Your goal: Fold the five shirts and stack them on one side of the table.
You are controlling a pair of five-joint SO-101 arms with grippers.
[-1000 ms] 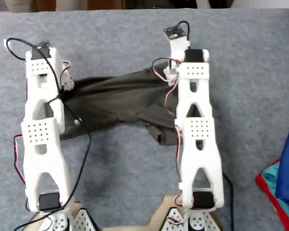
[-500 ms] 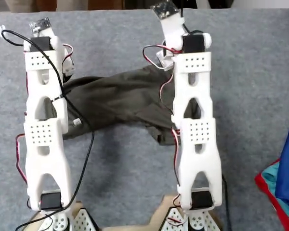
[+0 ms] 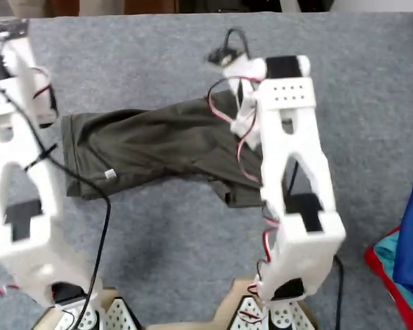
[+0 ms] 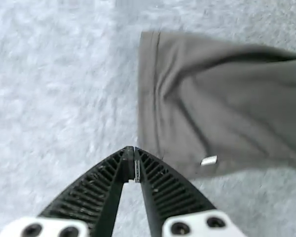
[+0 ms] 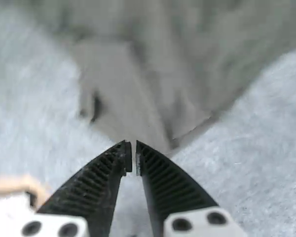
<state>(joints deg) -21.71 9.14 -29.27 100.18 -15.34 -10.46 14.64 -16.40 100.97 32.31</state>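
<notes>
**Olive shirt lying crumpled between 2 raised arms**

An olive shirt [image 3: 151,144] is lying crumpled and unfolded across the middle of the grey tabletop [image 3: 158,261], stretching from near the left arm to beneath the right arm. A small white tag [image 3: 110,174] is showing on the cloth near its left end.

The left end effector [image 4: 133,165] is hanging above bare tabletop just beside the shirt's left hem, its 2 black ribbed fingers [image 4: 160,185] pressed together at the tips and holding nothing. The right end effector [image 5: 131,158] is hovering over the shirt's right end, where a folded flap of cloth is tapering to a corner; its fingers are slightly open, with nothing between them.

By the right edge of the tabletop, toward the near corner, a pile of clothes [image 3: 407,240] in blue, teal and red is sitting well apart from the olive shirt.
</notes>
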